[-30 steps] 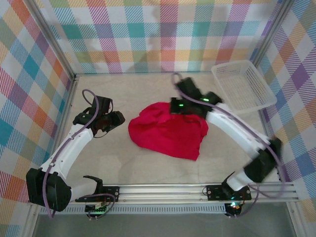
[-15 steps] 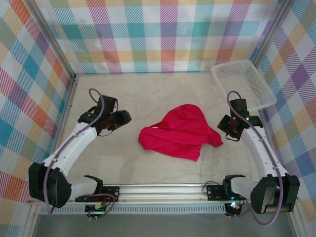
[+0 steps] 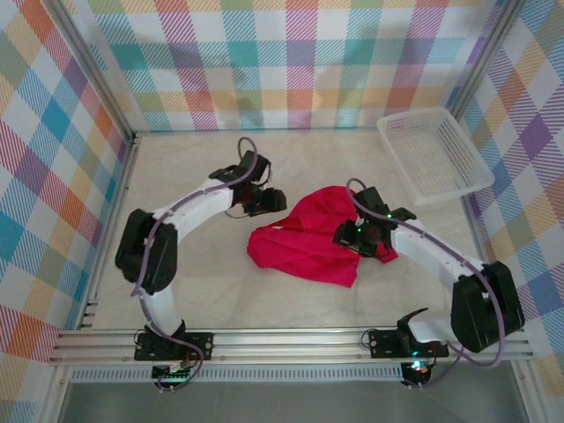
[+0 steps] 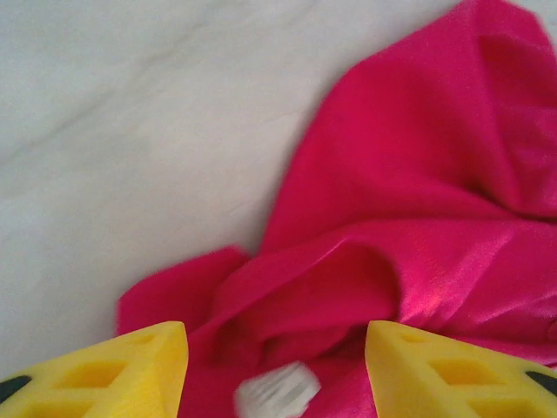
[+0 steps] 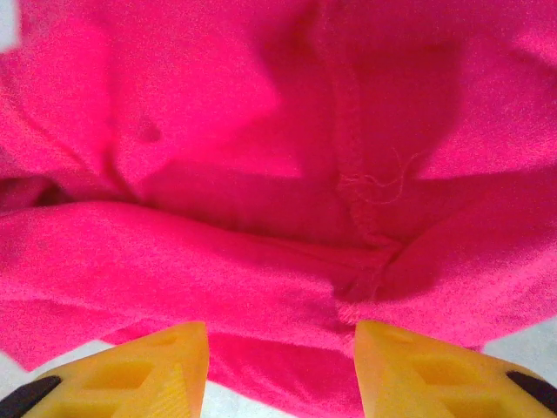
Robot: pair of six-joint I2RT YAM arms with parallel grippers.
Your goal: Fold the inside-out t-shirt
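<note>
The inside-out t-shirt (image 3: 308,236) is a crimson heap of folds in the middle of the table, and its small white tag (image 4: 277,392) shows in the left wrist view. My left gripper (image 3: 270,201) is at the shirt's upper left edge, open, its yellow fingers (image 4: 130,370) on either side of the tag and a fold of the t-shirt (image 4: 409,174). My right gripper (image 3: 349,236) is low over the shirt's right part, also open. Between its fingers (image 5: 435,370) lies a seamed fold of the t-shirt (image 5: 261,252), unpinched.
A white mesh basket (image 3: 434,155) stands at the back right corner. Checked walls (image 3: 291,62) close in the back and both sides. A metal rail (image 3: 291,342) with the arm bases runs along the near edge. Bare tabletop (image 3: 185,291) lies left of and in front of the shirt.
The right gripper let go of the shirt, swung out to the right, then came back over its right part. The left arm swept from the left side to the shirt's upper left edge.
</note>
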